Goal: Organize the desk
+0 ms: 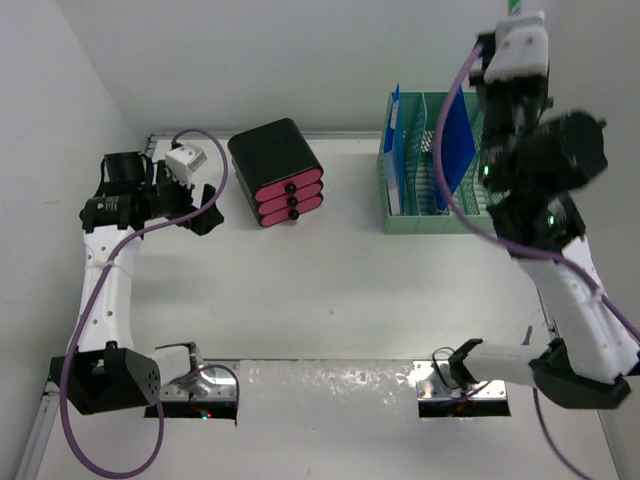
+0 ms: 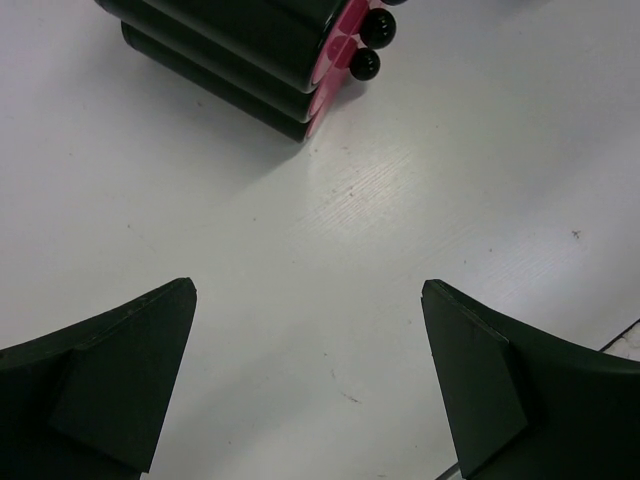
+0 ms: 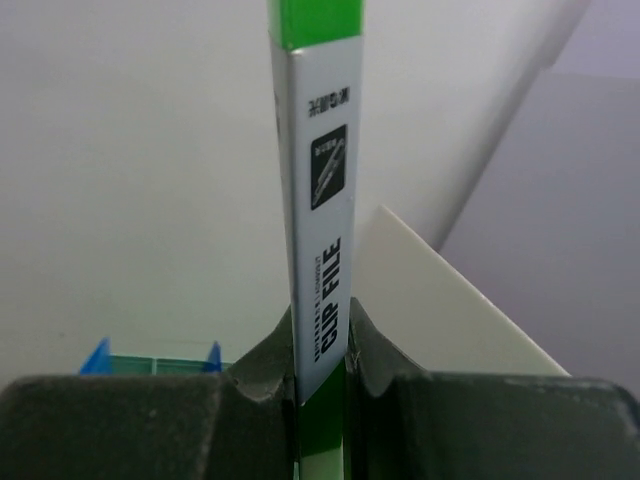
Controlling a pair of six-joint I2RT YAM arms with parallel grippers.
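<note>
Plain white walls (image 1: 250, 60) close in a large flat white tabletop (image 1: 340, 300) with a thin metal rim, which fills the middle of the top view. A shiny foil-like strip (image 1: 330, 385) runs along its near edge, between the two arm bases.

A pale green slotted file rack (image 1: 430, 225) stands at the far right of the tabletop. Upright blue folders (image 1: 455, 150) sit in its slots. To the left of the rack, apart from it, a black drawer box (image 1: 275, 150) rests on the tabletop, with three pink drawer fronts and round black knobs (image 2: 365, 65).

Above the rack's right end, the right gripper (image 3: 320, 345) is raised high and clamped on the narrow spine of a white-and-green clip file (image 3: 320, 200). The file stands upright between the fingers and is printed "CLIP FILE".

Further left of the rack, beyond the drawer box, the left gripper (image 2: 308, 288) hangs low over bare tabletop. Its dark fingers (image 2: 120, 370) are spread wide apart with nothing between them.
</note>
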